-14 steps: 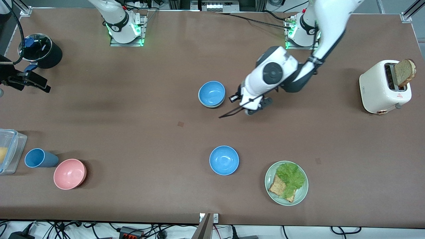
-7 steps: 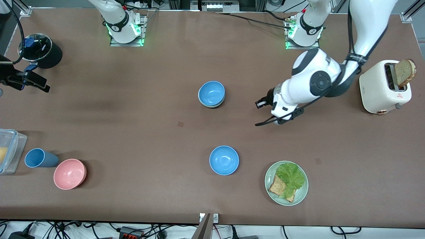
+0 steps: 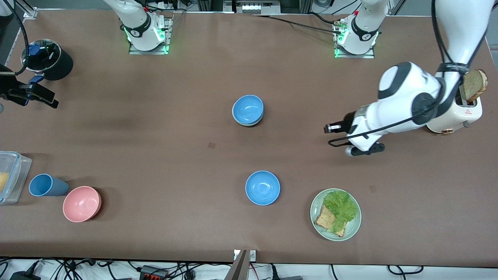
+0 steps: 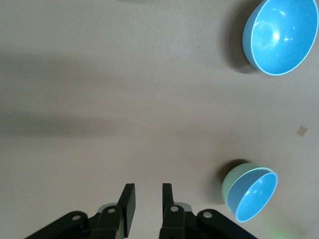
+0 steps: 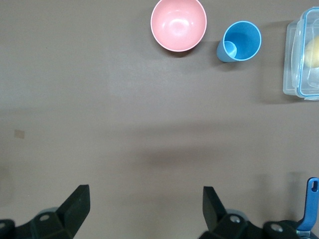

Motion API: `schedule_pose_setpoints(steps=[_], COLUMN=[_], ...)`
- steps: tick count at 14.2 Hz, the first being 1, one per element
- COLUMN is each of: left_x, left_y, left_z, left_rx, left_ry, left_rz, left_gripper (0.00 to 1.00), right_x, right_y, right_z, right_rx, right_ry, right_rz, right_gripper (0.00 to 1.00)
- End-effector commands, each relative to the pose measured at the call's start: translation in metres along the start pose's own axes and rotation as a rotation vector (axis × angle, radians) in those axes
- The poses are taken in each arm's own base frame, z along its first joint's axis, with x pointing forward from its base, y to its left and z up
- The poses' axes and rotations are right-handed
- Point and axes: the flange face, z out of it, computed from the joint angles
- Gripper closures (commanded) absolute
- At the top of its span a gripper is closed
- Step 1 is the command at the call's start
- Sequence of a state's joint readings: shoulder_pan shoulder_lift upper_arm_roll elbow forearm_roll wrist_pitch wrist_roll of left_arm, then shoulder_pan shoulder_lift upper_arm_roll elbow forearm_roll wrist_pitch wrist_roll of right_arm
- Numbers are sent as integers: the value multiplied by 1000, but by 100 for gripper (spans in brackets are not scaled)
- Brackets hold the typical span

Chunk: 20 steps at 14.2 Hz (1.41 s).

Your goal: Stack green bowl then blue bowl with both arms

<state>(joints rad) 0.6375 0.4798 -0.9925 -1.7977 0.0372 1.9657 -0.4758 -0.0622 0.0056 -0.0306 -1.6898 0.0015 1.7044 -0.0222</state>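
In the middle of the table the green bowl [image 3: 247, 124] [image 4: 232, 180] stands with a blue bowl [image 3: 248, 109] [image 4: 256, 195] nested inside it. A second blue bowl [image 3: 262, 187] [image 4: 281, 36] sits alone, nearer the front camera. My left gripper [image 3: 328, 128] [image 4: 148, 199] hovers over bare table between the stack and the toaster, open by a narrow gap with nothing between its fingers. My right gripper [image 3: 39, 97] [image 5: 147, 199] waits wide open and empty at the right arm's end of the table.
A white toaster [image 3: 447, 105] with bread stands beside the left arm. A green plate [image 3: 316, 206] of lettuce and toast lies near the front edge. A pink bowl [image 3: 81, 203], blue cup [image 3: 47, 185], clear container [image 3: 9, 177] and black pot [image 3: 48, 58] are at the right arm's end.
My left arm has swung away from the stacked bowls toward the toaster, empty, with its fingers spreading slightly. The bowls and the right arm have not moved.
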Motion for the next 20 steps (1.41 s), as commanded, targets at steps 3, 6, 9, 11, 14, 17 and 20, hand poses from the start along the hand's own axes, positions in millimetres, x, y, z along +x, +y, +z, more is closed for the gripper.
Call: schedule_pose_setpoints(steps=[3, 6, 9, 11, 14, 17, 20], left_x=[10, -2, -5, -18, -35, -32, -42], left_y=[-43, -54, -85, -92, -100, -124, -133], left_z=[-37, -63, -94, -109, -130, -139, -162], left_rx=[102, 175, 116, 149, 189, 195, 208], left_ry=[30, 78, 100, 131, 178, 184, 170], left_rz=[161, 151, 25, 4, -29, -69, -32], left_gripper=[65, 56, 34, 0, 0, 0, 0], right_x=[-9, -9, -10, -9, -9, -9, -9], right_y=[1, 1, -1, -1, -1, 1, -1], right_z=[-5, -5, -5, -5, -6, -6, -6], right_rx=[-12, -11, -11, -11, -11, -11, -10], right_ry=[7, 4, 3, 4, 6, 6, 8], right_rz=[-19, -19, -22, -22, -22, -19, -21], right_gripper=[0, 0, 0, 0, 0, 0, 0])
